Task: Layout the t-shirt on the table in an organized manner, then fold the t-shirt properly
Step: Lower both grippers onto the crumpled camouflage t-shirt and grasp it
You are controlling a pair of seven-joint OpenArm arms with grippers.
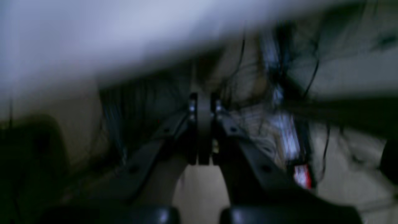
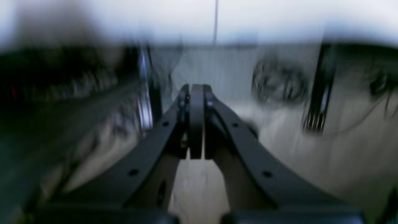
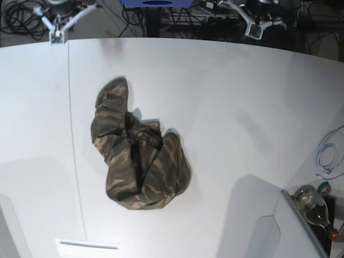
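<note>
Camouflage t-shirt (image 3: 137,161) lies crumpled on white bench (image 3: 231,107), left of centre, long axis running 11 to 5 o'clock, just right of thin dark seam. Left gripper (image 1: 203,129) and right gripper (image 2: 196,121) hang off bench, jaws together, gripping nothing. Both wrist views blurred. Coiled cable (image 3: 329,155) at 3 o'clock edge.

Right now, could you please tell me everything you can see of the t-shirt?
The t-shirt is soft-looking fabric in a camouflage print of olive, brown and tan. It lies crumpled in an elongated heap, not spread out, with folds bunched through its middle and a narrower lobe toward the far side. It rests on the white table, left of centre in the base view, near the thin dark seam. Neither gripper touches it.
</note>
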